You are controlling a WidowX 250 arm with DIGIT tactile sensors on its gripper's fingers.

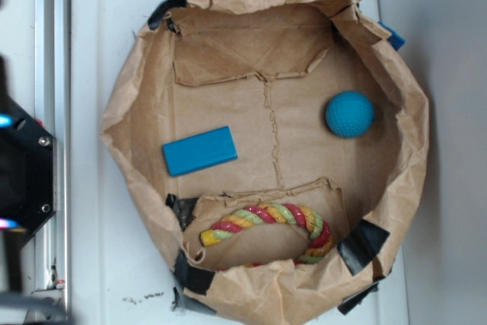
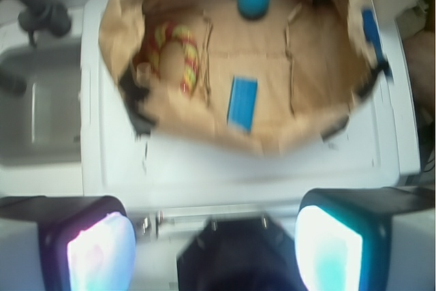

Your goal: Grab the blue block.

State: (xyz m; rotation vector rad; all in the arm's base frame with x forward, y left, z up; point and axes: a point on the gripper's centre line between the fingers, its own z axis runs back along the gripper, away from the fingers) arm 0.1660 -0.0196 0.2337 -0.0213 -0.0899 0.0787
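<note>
A: Status? Tool [image 2: 214, 250] is moving off the bag, jaws spread wide, nothing between them.

B: Confirmed. Blue block [image 1: 199, 151] lies flat on the paper bag [image 1: 396, 188] floor, around 9 o'clock in the overhead view, long axis slightly tilted.

A: Risks?

B: The bag wall near the block is crumpled and leans inward; coming in low from that side could snag it and drag the bag across the desk [image 1: 99, 36].

A: Distractors?

B: Teal ball [image 1: 350, 114] at 3 o'clock, well apart. Rope ring [image 1: 266, 226] at 6 o'clock, nearer. Block is thin and smooth, so a shallow descent likely slips off; jaws should span its short side.
</note>
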